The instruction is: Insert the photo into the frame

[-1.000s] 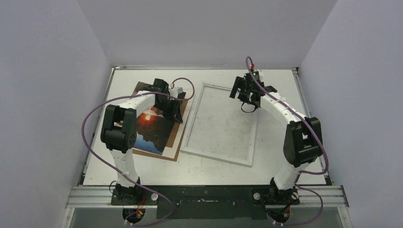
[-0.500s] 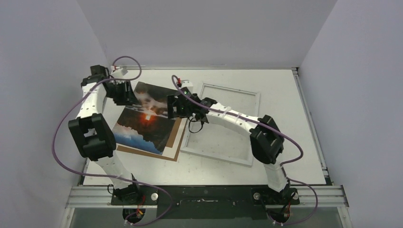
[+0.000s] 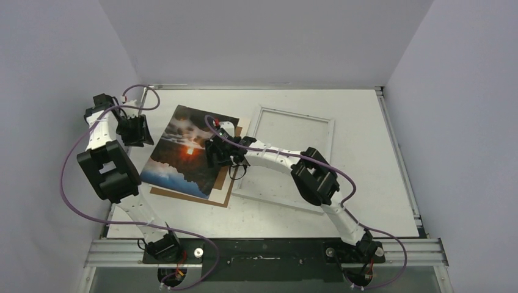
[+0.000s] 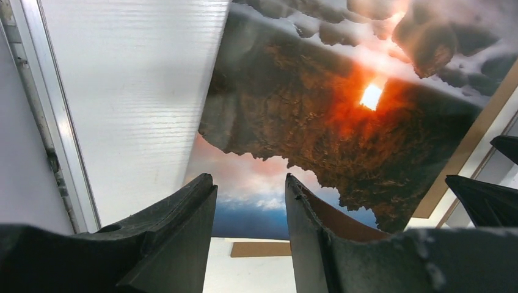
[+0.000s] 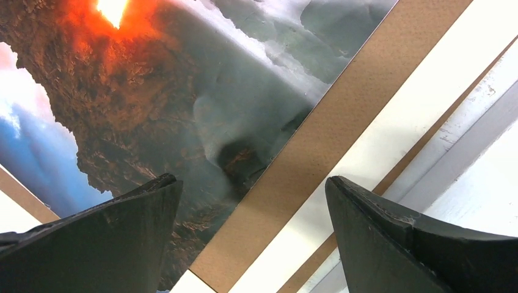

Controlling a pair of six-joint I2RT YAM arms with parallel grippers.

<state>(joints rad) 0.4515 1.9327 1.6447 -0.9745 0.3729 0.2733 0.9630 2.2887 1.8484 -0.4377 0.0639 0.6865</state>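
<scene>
The photo (image 3: 183, 152), a dark sunset print, lies flat and skewed on the brown backing board (image 3: 221, 190), left of the white frame (image 3: 294, 113). My left gripper (image 3: 137, 131) hovers off the photo's left edge, open, with nothing between its fingers. In the left wrist view the photo (image 4: 330, 122) fills the scene beyond that gripper (image 4: 249, 178). My right gripper (image 3: 218, 152) hangs wide open over the photo's right edge. The right wrist view shows this gripper (image 5: 250, 179) straddling the photo (image 5: 153, 91) and a strip of the backing board (image 5: 342, 122).
The frame lies flat on the white table (image 3: 275, 223), its left border beside the backing board. A metal rail (image 4: 55, 140) and the side wall run close by my left gripper. The right arm stretches across the frame's middle.
The left arm pulled back from over the photo to the table's far left and its jaws parted. The right arm swung from the frame's far right corner to the photo's right edge.
</scene>
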